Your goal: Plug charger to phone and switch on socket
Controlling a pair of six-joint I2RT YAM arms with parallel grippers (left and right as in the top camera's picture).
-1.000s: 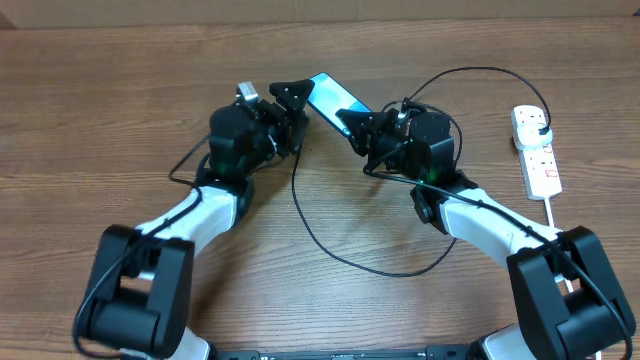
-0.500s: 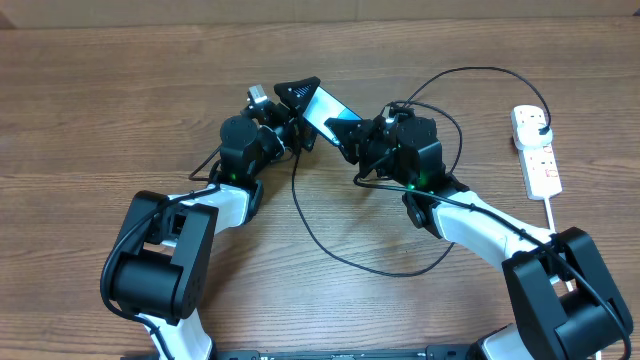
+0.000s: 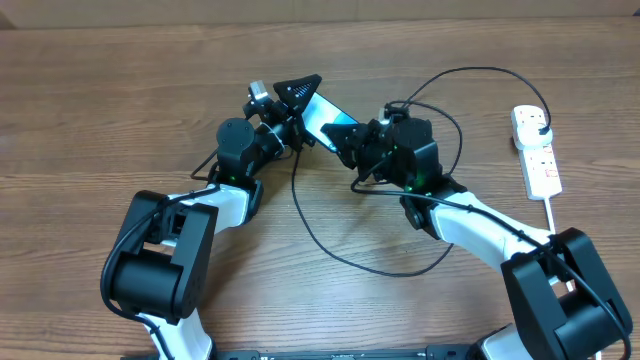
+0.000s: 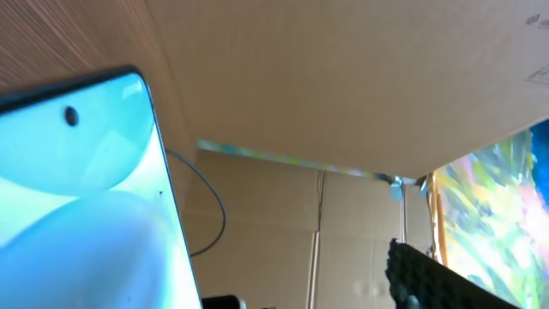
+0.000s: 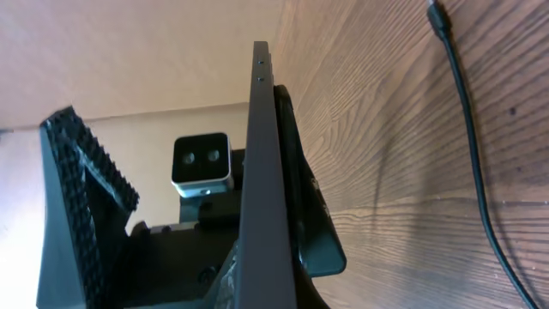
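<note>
Hidden or unclear: the charger cable loops over the table and runs in under the two grippers, where its connector tip cannot be made out; whether it is in the phone cannot be told. The black plug sits at the top end of the socket, far right, well apart from the phone; the red switch marks are too small to read. The phone lies tilted between the left gripper and the right gripper, its lower end covered by the right one. Left wrist view: the screen fills the lower left and is cut off by the frame; one ribbed finger shows clear of it and the other is hidden, so the left grip cannot be told; a blurred patch of colour at the right is unidentifiable. Right wrist view: the phone appears edge-on; one finger is against it and the ribbed pad is well apart, so the jaws stand spread; the left wrist camera shows beyond. Change: a second ago the phone looked longer and flatter and the left arm lay further left; half a second ago the layout nearly matches, with the right gripper shifted slightly.
</note>
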